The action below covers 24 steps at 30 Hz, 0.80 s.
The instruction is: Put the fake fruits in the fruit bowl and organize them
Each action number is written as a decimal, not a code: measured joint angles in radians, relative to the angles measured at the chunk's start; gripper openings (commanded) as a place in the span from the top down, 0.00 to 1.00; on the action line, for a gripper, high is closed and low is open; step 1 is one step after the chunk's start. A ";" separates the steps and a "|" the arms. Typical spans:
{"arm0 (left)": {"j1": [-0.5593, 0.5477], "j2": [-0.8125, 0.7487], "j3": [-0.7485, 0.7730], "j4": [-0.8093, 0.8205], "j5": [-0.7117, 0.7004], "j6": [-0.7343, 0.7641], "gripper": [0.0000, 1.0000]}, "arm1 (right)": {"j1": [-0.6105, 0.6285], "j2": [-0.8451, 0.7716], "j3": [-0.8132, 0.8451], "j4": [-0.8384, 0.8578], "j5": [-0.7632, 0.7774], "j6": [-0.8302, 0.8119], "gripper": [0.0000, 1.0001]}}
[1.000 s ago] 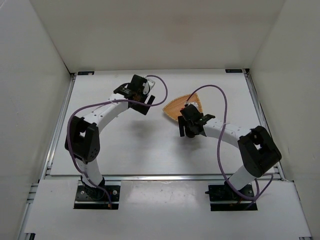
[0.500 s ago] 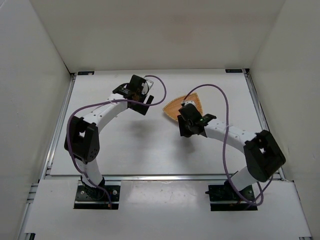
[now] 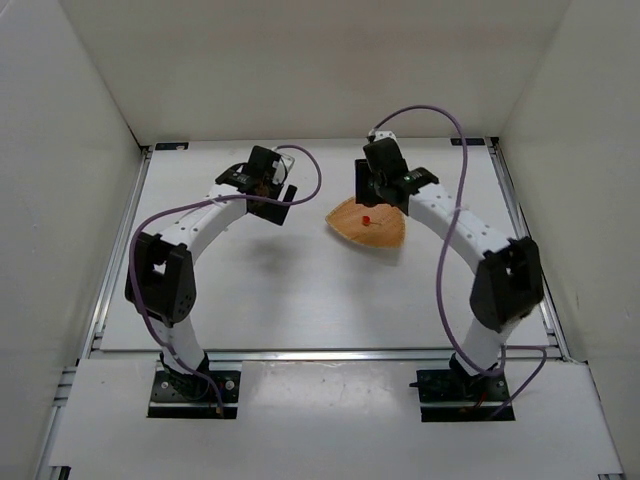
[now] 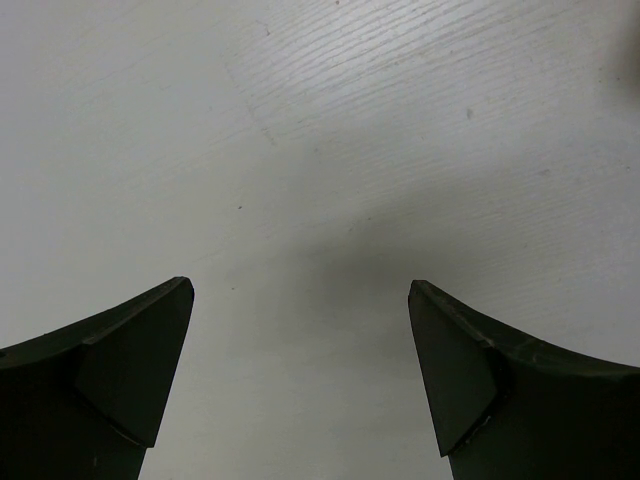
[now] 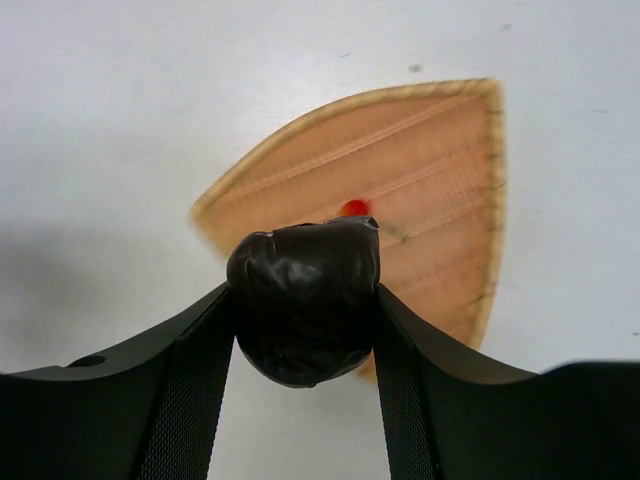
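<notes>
Fruit [image 5: 305, 300], dark and wrinkled, pinched in right jaws near ribbed tan bowl [image 5: 440, 150]; left jaws gape empty.

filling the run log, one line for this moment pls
left gripper open, empty; right gripper shut on dark fruit by bowl; cherry in bowl

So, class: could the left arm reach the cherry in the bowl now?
Probably yes: the left gripper is open, with nothing between it and the cherry in the bowl; the right gripper at the bowl's far edge may crowd it.
</notes>
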 measured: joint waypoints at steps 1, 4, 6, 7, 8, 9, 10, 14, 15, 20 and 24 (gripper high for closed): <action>0.003 -0.003 0.000 0.000 0.000 0.000 0.00 | -0.018 0.057 0.043 -0.016 0.016 0.002 0.64; 0.008 -0.019 -0.003 0.000 -0.002 -0.002 0.00 | -0.062 0.200 0.103 -0.050 0.056 0.004 0.64; 0.012 -0.032 -0.010 0.001 -0.003 -0.002 0.00 | -0.078 0.266 0.105 -0.082 0.068 0.012 0.64; 0.014 -0.037 -0.012 0.000 -0.003 -0.003 0.00 | -0.084 0.292 0.105 -0.098 0.072 0.018 0.64; 0.015 -0.041 -0.012 0.000 -0.003 -0.005 0.00 | -0.090 0.313 0.105 -0.114 0.077 0.025 0.64; 0.015 -0.043 -0.012 0.000 -0.003 -0.006 0.00 | -0.095 0.328 0.105 -0.127 0.078 0.031 0.63; 0.015 -0.045 -0.012 0.000 -0.004 -0.007 0.00 | -0.100 0.335 0.105 -0.137 0.081 0.036 0.60; 0.015 -0.047 -0.013 0.000 -0.003 -0.010 0.00 | -0.112 0.338 0.124 -0.151 0.082 0.049 0.22; 0.015 -0.047 -0.013 0.000 -0.003 -0.010 0.00 | -0.113 0.338 0.132 -0.150 0.082 0.053 0.13; 0.015 -0.047 -0.013 -0.002 -0.003 -0.010 0.00 | -0.114 0.334 0.143 -0.148 0.082 0.052 0.00; 0.020 -0.048 -0.013 -0.002 -0.005 -0.006 0.00 | -0.113 0.283 0.142 -0.164 0.094 0.050 0.00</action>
